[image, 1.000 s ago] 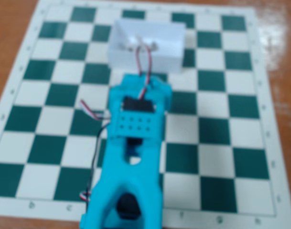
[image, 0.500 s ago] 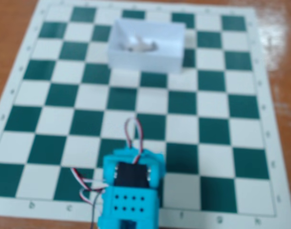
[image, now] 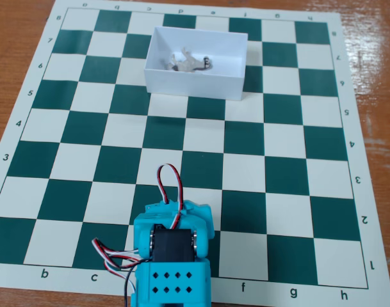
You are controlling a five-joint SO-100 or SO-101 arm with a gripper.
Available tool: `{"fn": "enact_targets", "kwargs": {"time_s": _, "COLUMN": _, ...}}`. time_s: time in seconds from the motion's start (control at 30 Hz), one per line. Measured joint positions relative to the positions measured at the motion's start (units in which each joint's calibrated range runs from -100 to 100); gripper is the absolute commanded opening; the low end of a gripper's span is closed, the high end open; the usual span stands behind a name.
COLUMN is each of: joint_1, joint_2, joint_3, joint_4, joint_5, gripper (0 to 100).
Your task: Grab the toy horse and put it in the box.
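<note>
The toy horse [image: 189,62] lies in the box [image: 195,83], far from the arm [image: 172,256]. Little can go wrong. The end effector's fingers are hidden, so I cannot tell its state.

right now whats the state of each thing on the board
toy horse: lying on its side inside the box, not held
box: open-topped, upright on the far part of the chessboard
chessboard: flat on the table
arm: folded back at the near edge, gripper hidden
</note>
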Motion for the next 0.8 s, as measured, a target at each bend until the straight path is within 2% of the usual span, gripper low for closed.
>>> {"fn": "enact_targets", "kwargs": {"time_s": 0.8, "joint_1": 0.15, "joint_2": 0.0, "joint_3": 0.0, "joint_4": 0.0, "joint_5": 0.0, "gripper": 0}}
